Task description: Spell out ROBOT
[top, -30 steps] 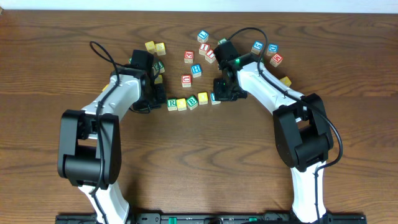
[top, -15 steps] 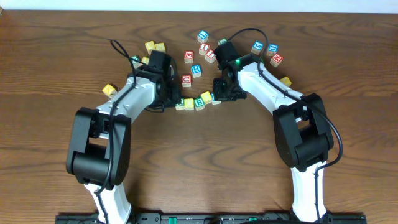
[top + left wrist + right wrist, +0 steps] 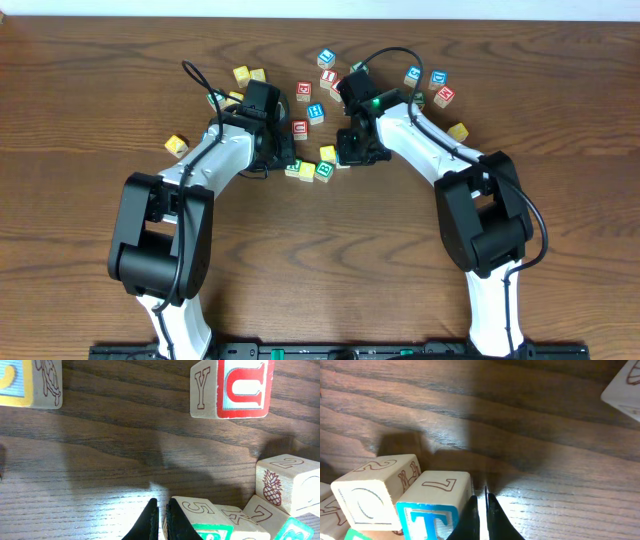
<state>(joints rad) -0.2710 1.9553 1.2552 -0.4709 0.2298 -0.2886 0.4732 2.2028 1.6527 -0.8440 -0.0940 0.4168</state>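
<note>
A short bunched row of letter blocks lies mid-table between my grippers: a yellow block (image 3: 295,170), a green block (image 3: 323,171), another yellow block (image 3: 327,153) and a blue T block (image 3: 343,160). My left gripper (image 3: 286,160) is shut and empty, its tip against the row's left end, beside the green-faced block (image 3: 200,520) marked 5. My right gripper (image 3: 347,155) is shut and empty, touching the right side of the blue T block (image 3: 437,505). A block with a yellow O (image 3: 375,492) sits left of the T.
Loose blocks are scattered behind the row: a red U block (image 3: 232,387), a red block (image 3: 300,129), a blue block (image 3: 316,111), and several more at the back right (image 3: 438,78). A lone yellow block (image 3: 176,146) lies at the left.
My left gripper has swept right, pushing the row's left end rightward. The row is now shorter and crooked. My right gripper has shifted slightly left.
</note>
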